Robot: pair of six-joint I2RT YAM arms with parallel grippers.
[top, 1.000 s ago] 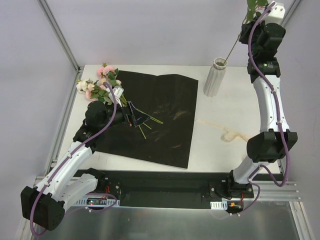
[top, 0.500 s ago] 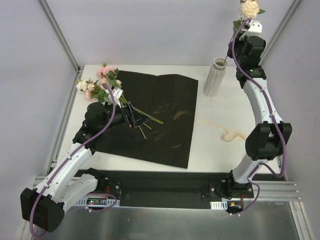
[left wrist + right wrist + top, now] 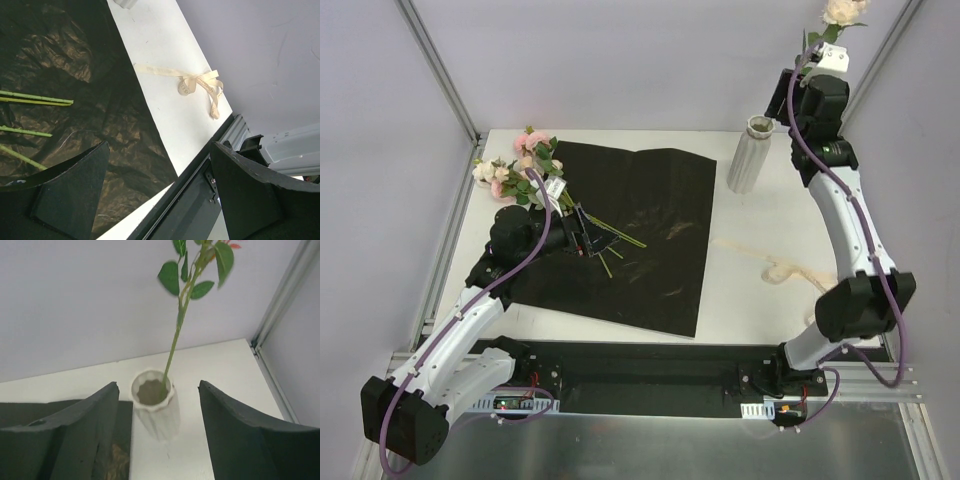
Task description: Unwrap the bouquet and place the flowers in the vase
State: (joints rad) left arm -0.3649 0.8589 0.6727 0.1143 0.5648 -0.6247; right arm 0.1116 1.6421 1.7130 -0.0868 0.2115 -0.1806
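Ribbon (image 3: 775,262): loose on the table, nearer than the vase (image 3: 748,155) and slightly to its right.
Left gripper (image 3: 585,238): well left of the vase, high over the sheet (image 3: 660,270); fingers wide apart, nothing between them.
Flowers (image 3: 525,165): far left of the vase; stems run from the blooms toward the left gripper, their ends well below its fingers.
Nearer arm: left, by a wide margin; it looks best placed for the next pick.
Right gripper (image 3: 159,384): above and just on the near side of the vase; fingers apart.
Rose (image 3: 175,340): foot of the stem inside the vase, long axis leaning up and right, touching neither finger.
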